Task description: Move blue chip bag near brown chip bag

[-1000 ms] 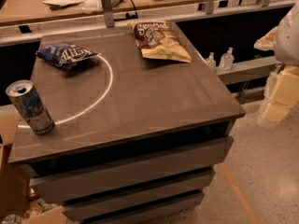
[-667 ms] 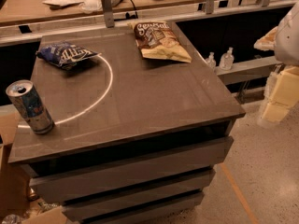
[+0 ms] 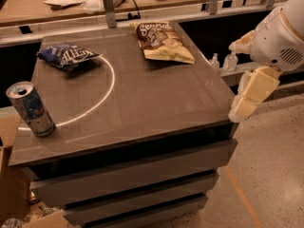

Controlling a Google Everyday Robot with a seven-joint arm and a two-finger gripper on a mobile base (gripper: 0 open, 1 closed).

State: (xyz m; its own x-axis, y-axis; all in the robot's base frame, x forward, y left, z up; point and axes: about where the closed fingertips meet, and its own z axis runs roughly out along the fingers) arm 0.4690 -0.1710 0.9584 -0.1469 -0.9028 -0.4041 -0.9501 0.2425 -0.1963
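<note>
The blue chip bag (image 3: 66, 56) lies crumpled at the back left of the dark table top (image 3: 156, 99), on a white arc painted there. The brown chip bag (image 3: 163, 42) lies flat at the back right of the table, about a bag's length from the blue one. My gripper (image 3: 241, 109) hangs at the end of the white and cream arm (image 3: 278, 37), just off the table's right edge, well above the top. It is empty and far from both bags.
A blue-and-silver drink can (image 3: 31, 109) stands upright near the table's front left edge. A wooden bench (image 3: 57, 6) with papers, cables and metal posts runs behind the table. Small bottles (image 3: 223, 61) stand on a low shelf at the right. A cardboard box (image 3: 9, 184) sits on the floor at the left.
My arm and gripper have shifted left, closer to the table's right edge. The bags and the can have not moved.
</note>
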